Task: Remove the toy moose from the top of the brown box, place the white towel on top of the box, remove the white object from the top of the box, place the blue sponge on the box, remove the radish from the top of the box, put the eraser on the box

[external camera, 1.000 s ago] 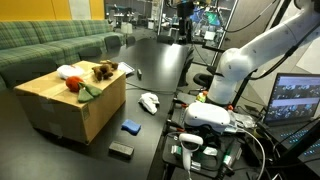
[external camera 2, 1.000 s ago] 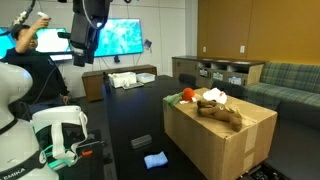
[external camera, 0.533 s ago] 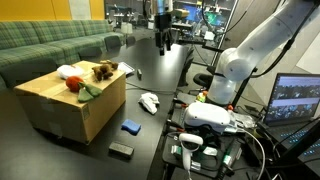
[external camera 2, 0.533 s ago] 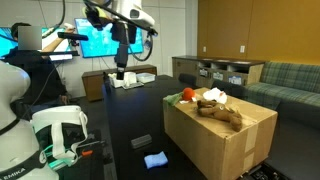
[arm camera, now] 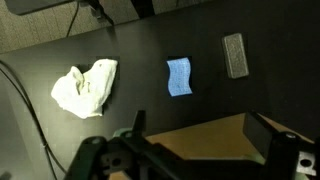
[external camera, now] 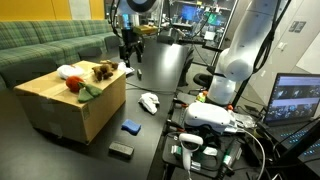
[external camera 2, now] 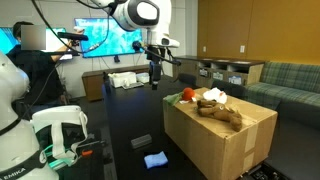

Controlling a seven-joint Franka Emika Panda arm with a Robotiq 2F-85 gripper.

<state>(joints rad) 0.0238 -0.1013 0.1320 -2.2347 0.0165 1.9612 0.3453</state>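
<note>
The brown box (external camera: pixel 55 105) (external camera 2: pixel 225 140) carries the toy moose (external camera: pixel 103 70) (external camera 2: pixel 222 116), the red radish (external camera: pixel 73 84) (external camera 2: pixel 186 94) with green leaves, and the small white object (external camera: pixel 66 71) (external camera 2: pixel 213 96). On the dark table beside it lie the white towel (external camera: pixel 149 102) (arm camera: pixel 85 88), the blue sponge (external camera: pixel 130 126) (external camera 2: pixel 155 159) (arm camera: pixel 180 76) and the dark eraser (external camera: pixel 121 149) (external camera 2: pixel 142 141) (arm camera: pixel 235 55). My gripper (external camera: pixel 128 55) (external camera 2: pixel 155 80) (arm camera: pixel 203 128) hangs open and empty in the air just off the box's far corner (arm camera: pixel 215 140), above the level of its top.
A green sofa (external camera: pixel 50 45) stands behind the box. The robot's base, cables and equipment (external camera: pixel 210 125) crowd one side of the table, with a laptop (external camera: pixel 298 100) nearby. A person (external camera 2: pixel 35 45) stands by lit screens (external camera 2: pixel 105 38). White items (external camera 2: pixel 125 80) lie on the far table.
The arm has swung from the far side of the table toward the box and dropped lower. The gripper stayed open. Nothing on the box or table moved.
</note>
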